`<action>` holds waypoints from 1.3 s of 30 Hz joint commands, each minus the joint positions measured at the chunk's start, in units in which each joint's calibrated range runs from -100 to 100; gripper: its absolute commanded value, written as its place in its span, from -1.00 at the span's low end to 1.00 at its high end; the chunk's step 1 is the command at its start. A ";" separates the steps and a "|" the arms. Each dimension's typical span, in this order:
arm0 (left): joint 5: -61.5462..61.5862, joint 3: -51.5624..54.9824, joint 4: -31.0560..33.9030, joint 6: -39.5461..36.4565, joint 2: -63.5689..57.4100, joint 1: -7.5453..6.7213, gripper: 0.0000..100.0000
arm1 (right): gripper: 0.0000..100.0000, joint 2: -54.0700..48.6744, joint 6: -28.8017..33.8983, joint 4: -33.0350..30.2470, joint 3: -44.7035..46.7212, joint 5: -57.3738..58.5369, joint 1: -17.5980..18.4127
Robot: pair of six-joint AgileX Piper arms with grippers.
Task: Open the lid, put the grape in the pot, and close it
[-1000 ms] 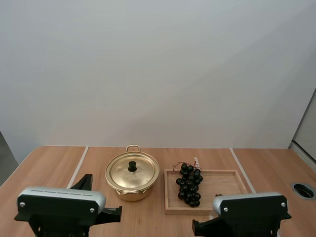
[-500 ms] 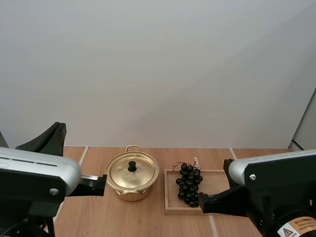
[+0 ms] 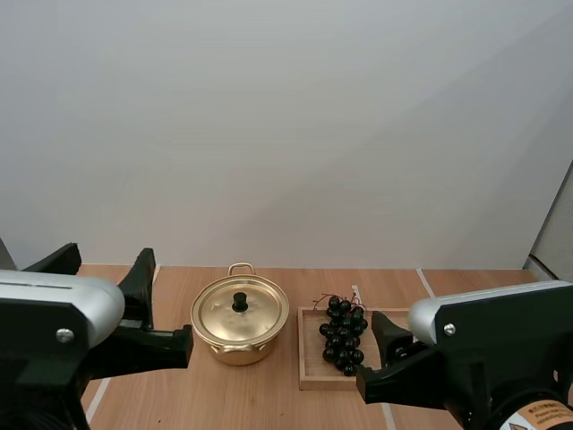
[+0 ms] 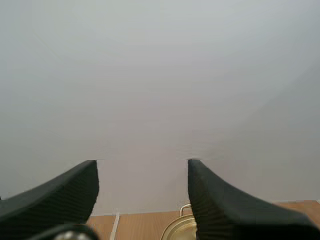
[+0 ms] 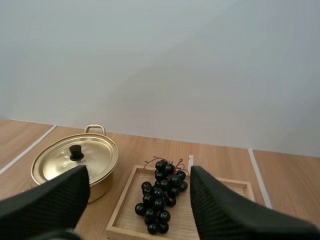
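Note:
A gold pot [image 3: 239, 324] stands on the wooden table with its lid [image 3: 240, 312] on, a black knob [image 3: 240, 302] at the lid's centre. To its right a bunch of dark grapes [image 3: 343, 335] lies at the left end of a wooden tray [image 3: 403, 340]. My left gripper [image 4: 142, 162] is open and holds nothing; the pot's rim [image 4: 179, 229] peeks out by one finger. My right gripper [image 5: 139, 170] is open too, raised short of the grapes [image 5: 162, 200], the tray [image 5: 120, 220] and the pot [image 5: 75, 162], and touches none of them.
My left arm [image 3: 54, 322] and right arm [image 3: 488, 345] loom at the near corners of the high view. Pale seams [image 3: 148, 287] cross the tabletop. Bare wood lies left of the pot and right of the tray.
Both arms have lifted from low at the table's front edge and now stand higher and larger in the high view. The pot, lid, grapes and tray have not moved.

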 commanded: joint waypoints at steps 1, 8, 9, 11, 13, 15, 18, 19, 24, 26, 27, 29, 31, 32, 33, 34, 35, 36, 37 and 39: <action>5.90 -0.53 -0.37 -0.20 0.00 0.10 1.00 | 1.00 -0.22 -0.09 1.27 -0.68 -0.25 -0.20; 9.10 -0.53 -1.68 7.47 0.00 0.10 1.00 | 1.00 -0.22 -0.30 2.72 -0.68 -1.67 -0.20; 9.91 -0.53 -2.29 10.16 0.00 0.10 1.00 | 1.00 -0.22 -0.49 2.98 -0.68 -1.43 -0.20; 12.41 -0.53 -4.86 15.16 0.65 0.17 1.00 | 1.00 0.20 -2.80 3.97 -0.68 0.05 -0.20; 14.99 -0.53 -8.89 19.48 1.83 0.46 1.00 | 1.00 1.47 -5.82 5.17 -0.68 2.07 -0.20; 16.90 -0.53 -14.31 25.12 4.38 0.71 1.00 | 1.00 3.64 -6.83 6.26 -0.68 4.73 -0.20; 18.54 -0.53 -17.76 27.11 9.28 0.93 1.00 | 1.00 7.00 -7.07 5.95 -0.68 5.13 -0.20; 18.74 -0.53 -17.76 27.50 11.43 0.93 1.00 | 1.00 7.91 -7.07 5.62 -0.83 5.13 -0.20; 18.74 -0.83 -17.02 30.22 24.59 0.93 1.00 | 1.00 14.15 -8.58 5.40 -2.88 5.13 -0.20; 18.74 -1.87 -17.12 31.16 31.28 0.93 1.00 | 1.00 16.72 -8.58 5.28 -3.88 5.84 -0.20; 18.16 -2.62 -17.12 31.67 34.76 0.93 1.00 | 1.00 17.85 -8.58 5.28 -4.57 6.30 -0.20; 17.21 -4.11 -17.12 32.63 40.31 0.93 1.00 | 1.00 19.48 -8.58 5.28 -5.42 7.01 -0.20; 17.04 -7.09 -17.12 33.67 48.55 0.93 1.00 | 1.00 20.26 -8.58 5.28 -5.59 7.01 -0.20; 16.97 -8.40 -17.12 33.81 51.91 0.93 1.00 | 1.00 20.35 -8.58 5.28 -5.59 7.01 -0.20; 16.97 -9.23 -17.12 34.07 53.82 0.93 1.00 | 1.00 20.66 -8.58 5.28 -5.59 7.01 -0.20; 16.97 -10.89 -17.12 34.58 57.66 0.93 1.00 | 1.00 20.66 -8.58 5.28 -5.59 7.01 -0.20; 16.97 -12.30 -17.12 34.81 60.63 0.93 1.00 | 1.00 20.66 -8.58 5.28 -5.59 7.01 -0.20; 16.97 -13.66 -17.12 35.19 63.45 0.93 1.00 | 1.00 20.66 -8.58 5.28 -5.59 7.01 -0.20; 17.36 -14.96 -17.12 35.65 66.08 0.93 1.00 | 1.00 20.66 -8.58 5.28 -5.59 7.01 -0.20; 17.52 -16.64 -17.37 36.23 69.43 0.86 1.00 | 1.00 20.66 -8.58 5.28 -5.59 7.01 -0.20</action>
